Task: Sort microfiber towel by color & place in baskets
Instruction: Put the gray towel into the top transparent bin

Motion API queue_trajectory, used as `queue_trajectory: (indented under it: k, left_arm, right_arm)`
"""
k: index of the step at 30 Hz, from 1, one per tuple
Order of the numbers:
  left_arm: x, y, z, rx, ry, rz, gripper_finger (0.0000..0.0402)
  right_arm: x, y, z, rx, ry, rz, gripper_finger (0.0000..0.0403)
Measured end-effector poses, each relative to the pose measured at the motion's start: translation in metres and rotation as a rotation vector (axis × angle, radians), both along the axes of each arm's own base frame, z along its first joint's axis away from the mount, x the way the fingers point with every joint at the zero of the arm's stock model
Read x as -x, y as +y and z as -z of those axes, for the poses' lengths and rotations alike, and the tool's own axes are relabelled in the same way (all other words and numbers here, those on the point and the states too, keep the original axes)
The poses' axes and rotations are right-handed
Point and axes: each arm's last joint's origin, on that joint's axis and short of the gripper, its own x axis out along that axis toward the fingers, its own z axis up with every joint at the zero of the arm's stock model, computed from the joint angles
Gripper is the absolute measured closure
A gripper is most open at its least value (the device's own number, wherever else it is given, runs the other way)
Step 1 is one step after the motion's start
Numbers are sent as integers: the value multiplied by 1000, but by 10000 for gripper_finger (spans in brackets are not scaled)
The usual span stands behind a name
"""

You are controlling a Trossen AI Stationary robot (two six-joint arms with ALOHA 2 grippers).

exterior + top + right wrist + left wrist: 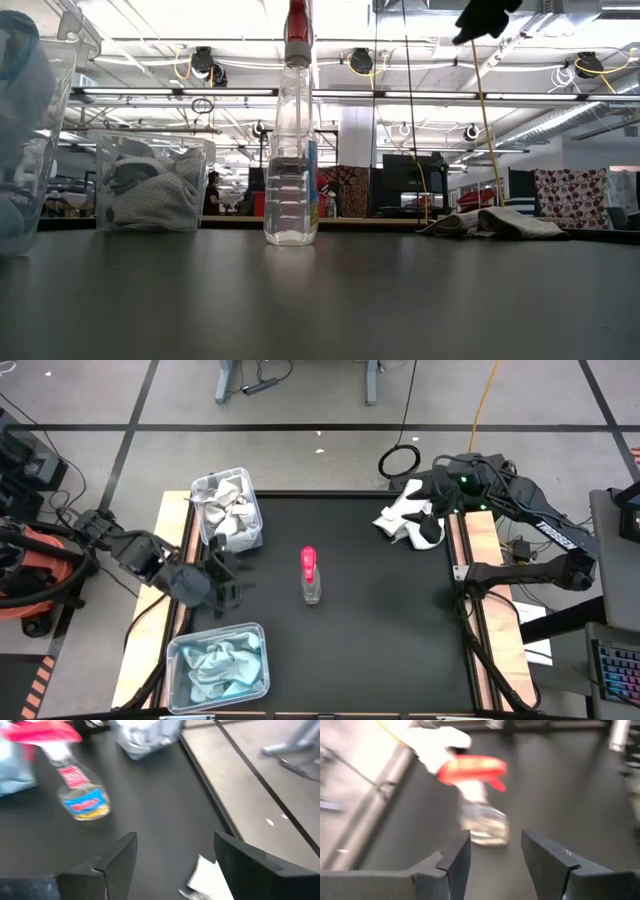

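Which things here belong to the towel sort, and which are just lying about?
Job:
- white towels loose at the table's far right
- far basket holding white towels
- near basket holding blue towels

Lying about:
- spray bottle, upright mid-table

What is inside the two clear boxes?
The far box holds white towels. The near box holds light blue towels. Anything under those heaps is covered.
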Motion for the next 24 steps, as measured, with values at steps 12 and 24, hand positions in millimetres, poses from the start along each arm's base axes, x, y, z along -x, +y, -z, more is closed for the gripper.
queue_trajectory:
  k: [12,24]
  left_arm:
    - [-29,59,-24,-255,-195,-241,221]
    - [-51,112,-42,-170,-389,-114,221]
  right_arm:
    - [-14,-30,20,-71,126,163,148]
    - [-32,-63,54,-152,245,239,148]
